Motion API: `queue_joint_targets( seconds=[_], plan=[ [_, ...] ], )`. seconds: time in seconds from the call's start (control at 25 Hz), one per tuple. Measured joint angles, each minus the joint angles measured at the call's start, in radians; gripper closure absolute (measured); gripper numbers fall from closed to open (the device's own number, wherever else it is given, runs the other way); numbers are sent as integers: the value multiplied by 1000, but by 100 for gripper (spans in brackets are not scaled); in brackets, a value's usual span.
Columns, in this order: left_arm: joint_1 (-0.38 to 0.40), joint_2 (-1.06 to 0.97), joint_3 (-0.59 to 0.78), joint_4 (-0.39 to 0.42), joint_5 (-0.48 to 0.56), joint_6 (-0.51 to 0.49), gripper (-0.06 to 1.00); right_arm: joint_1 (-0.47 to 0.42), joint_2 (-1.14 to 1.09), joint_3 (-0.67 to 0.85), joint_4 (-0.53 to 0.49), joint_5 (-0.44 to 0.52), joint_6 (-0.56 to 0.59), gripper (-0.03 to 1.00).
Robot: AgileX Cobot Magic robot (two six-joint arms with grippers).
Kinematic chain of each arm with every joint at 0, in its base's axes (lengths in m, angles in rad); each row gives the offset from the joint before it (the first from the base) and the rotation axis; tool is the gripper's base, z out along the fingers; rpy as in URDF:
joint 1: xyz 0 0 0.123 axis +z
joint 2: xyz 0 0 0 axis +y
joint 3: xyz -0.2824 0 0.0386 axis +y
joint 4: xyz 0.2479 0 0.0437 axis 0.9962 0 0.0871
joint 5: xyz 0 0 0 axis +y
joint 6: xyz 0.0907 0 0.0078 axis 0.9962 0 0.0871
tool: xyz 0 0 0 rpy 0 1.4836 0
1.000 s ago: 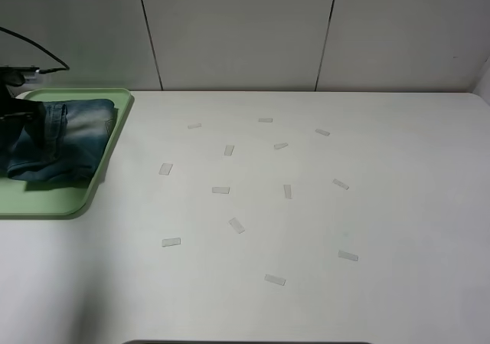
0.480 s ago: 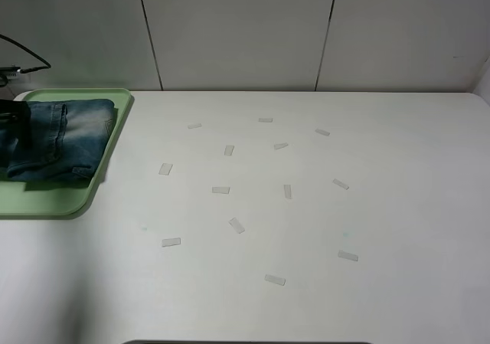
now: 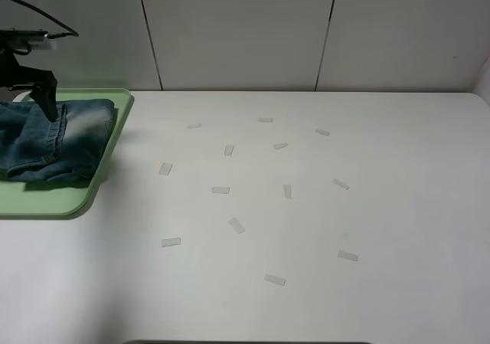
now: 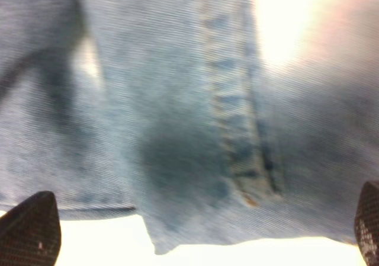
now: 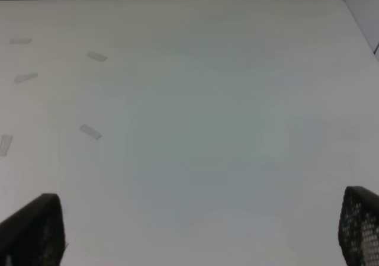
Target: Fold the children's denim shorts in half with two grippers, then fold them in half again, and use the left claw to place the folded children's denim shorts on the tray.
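The children's denim shorts [image 3: 61,141] lie folded in a bundle on the pale green tray [image 3: 76,198] at the table's far left. My left gripper [image 3: 37,91] hangs just above the shorts' back edge, jaws wide apart and holding nothing; one black finger [image 3: 50,105] points down at the cloth. The left wrist view is filled with blurred denim [image 4: 177,130], a stitched seam running across it, and the left gripper [image 4: 198,233] frames it with fingertips [image 4: 29,230] at both corners. My right gripper [image 5: 195,230] stands open over bare white table and does not show in the exterior high view.
Several small pale tape strips [image 3: 236,225] are scattered over the middle of the white table [image 3: 344,206]. A panelled wall [image 3: 237,30] rises behind the table's back edge. The tray sits against the left border of the view.
The left gripper has lifted off the shorts and now stands higher above them. The shorts stay on the tray, unmoved.
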Motion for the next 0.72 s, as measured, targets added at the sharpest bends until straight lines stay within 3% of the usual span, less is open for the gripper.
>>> queue_joint_targets(
  seconds=[0.4, 0.72],
  plan=[
    [-90, -211, 11, -7, 79, -27, -5, 0, 0, 0, 0, 0, 0, 27],
    [-109, -543, 209, -25, 81, -35, -5, 0, 0, 0, 0, 0, 0, 27]
  ],
)
